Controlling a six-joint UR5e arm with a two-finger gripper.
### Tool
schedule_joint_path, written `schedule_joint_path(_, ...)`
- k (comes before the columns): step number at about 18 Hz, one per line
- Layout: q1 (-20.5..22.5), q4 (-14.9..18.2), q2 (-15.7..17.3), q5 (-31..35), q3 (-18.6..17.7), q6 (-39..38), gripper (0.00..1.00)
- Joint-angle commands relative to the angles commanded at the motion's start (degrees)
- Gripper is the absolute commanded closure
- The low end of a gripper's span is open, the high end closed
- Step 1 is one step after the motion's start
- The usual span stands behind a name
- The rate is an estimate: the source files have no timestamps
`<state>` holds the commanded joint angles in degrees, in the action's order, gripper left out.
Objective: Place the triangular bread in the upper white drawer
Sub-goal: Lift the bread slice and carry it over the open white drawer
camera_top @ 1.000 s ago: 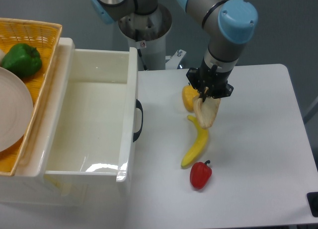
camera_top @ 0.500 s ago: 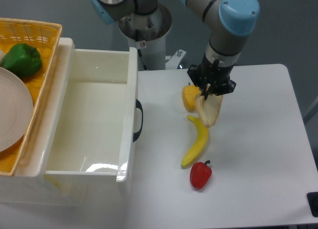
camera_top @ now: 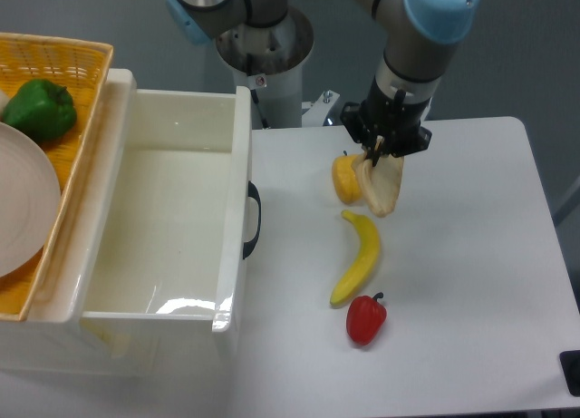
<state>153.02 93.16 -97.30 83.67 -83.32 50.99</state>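
The triangular bread [camera_top: 381, 188] is held at its upper end by the tool [camera_top: 378, 152], whose fingers are closed on it. The wedge hangs below the tool with its long axis near vertical, the narrow rounded end pointing down. It appears to be off the counter [camera_top: 471, 282], though the gap beneath it cannot be judged with certainty. Its left edge is touching or just overlapping the yellow bell pepper [camera_top: 344, 179] in this view; which is nearer the camera is not clear. The upper tip of the banana [camera_top: 358, 258] lies just below the bread, apart from it. A red pepper [camera_top: 366, 318] is seen further down the counter.

The upper white drawer [camera_top: 243, 146] lies to the left of the bread in the picture, pulled open, with its dark handle [camera_top: 252, 220] facing the counter. The near wall of the drawer stands between bread and cavity, so the carry is judged to call for enough height to pass over the rim, then a leftward travel. Beyond the drawer, a yellow woven basket [camera_top: 77, 101] is noted, holding a green pepper [camera_top: 39, 109] and a plate [camera_top: 23, 209].
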Motion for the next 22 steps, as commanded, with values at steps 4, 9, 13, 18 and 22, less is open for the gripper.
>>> schedule_joint_path(4,1.7,0.2,2.7,-6.7,-0.1,-5.4,1.00)
schedule_joint_path(9,1.2,0.5,4.9,-12.0,0.0,-11.1,1.00)
schedule_joint_path(13,0.8,0.4,7.5,-17.4,0.0,-14.9,1.00)
schedule_joint_path(18,-1.7,-0.1,9.2,-21.4,0.0,-22.0,1.00)
schedule_joint_path(22,-4.8,-1.7,9.5,-22.2,-0.2,-26.1,1.00)
